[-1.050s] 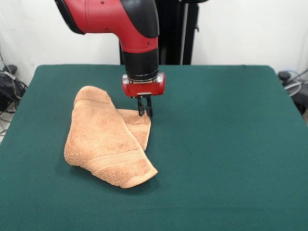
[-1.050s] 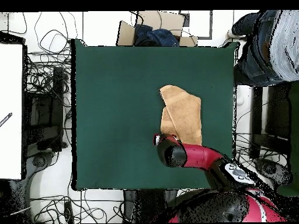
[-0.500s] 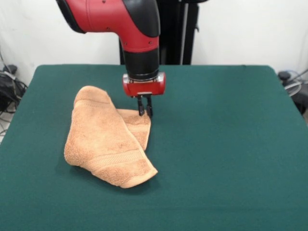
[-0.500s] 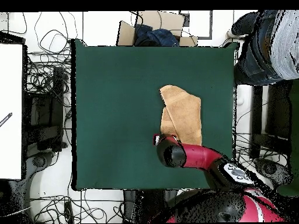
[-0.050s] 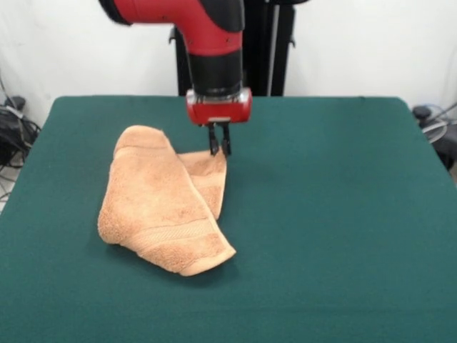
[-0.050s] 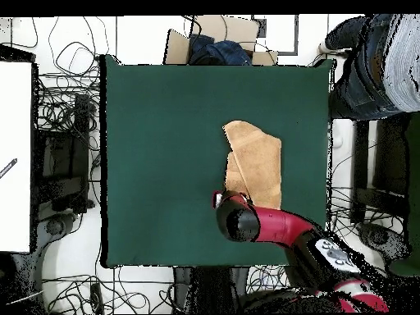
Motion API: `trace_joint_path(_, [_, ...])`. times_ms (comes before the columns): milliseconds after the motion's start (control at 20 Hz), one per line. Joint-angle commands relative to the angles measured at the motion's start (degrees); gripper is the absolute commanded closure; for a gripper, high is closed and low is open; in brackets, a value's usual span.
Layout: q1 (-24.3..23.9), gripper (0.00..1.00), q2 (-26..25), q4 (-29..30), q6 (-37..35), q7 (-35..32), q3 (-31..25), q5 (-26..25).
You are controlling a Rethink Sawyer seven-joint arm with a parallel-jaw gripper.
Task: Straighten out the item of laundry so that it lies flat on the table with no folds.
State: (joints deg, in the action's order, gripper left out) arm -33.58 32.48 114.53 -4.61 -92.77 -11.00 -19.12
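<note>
The item of laundry [image 5: 157, 207] is a light orange-tan towel lying folded over itself on the left half of the green table [image 5: 335, 214]. Its upper layer runs diagonally, with a woven band near the front corner. My gripper [image 5: 219, 148] is shut on the towel's far right corner, which it holds slightly off the cloth. In the overhead view the towel [image 6: 261, 156] lies right of the table's [image 6: 164, 148] middle. The arm's wrist [image 6: 234, 221] covers the gripper and the held corner there.
A person [image 6: 379, 57] sits beside the table's corner in the overhead view. A cardboard box [image 6: 215, 41] lies past the table's far edge, and cables cover the floor around it. Bare green cloth stretches right of the towel in the front view.
The gripper has risen, pulling the pinched towel corner up with it. The folded bulk of the towel has barely shifted.
</note>
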Motion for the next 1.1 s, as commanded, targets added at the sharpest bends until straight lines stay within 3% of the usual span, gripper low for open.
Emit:
trace_joint_path(50, [2.5, 1.00, 13.2, 9.0, -11.6, -9.7, -6.3, 6.7])
trace_joint_path(400, [-0.2, 1.00, 17.8, 12.3, -14.7, -7.9, -11.7, 11.7])
trace_joint_path(600, [-0.7, 1.00, 26.2, 15.3, -20.0, -7.1, -15.2, 17.3])
trace_joint_path(850, [1.2, 1.00, 32.1, 16.2, -23.8, -6.5, -14.7, 22.0])
trace_joint_path(1100, [5.8, 1.00, 38.2, 13.7, -31.6, -7.6, -9.6, 23.6])
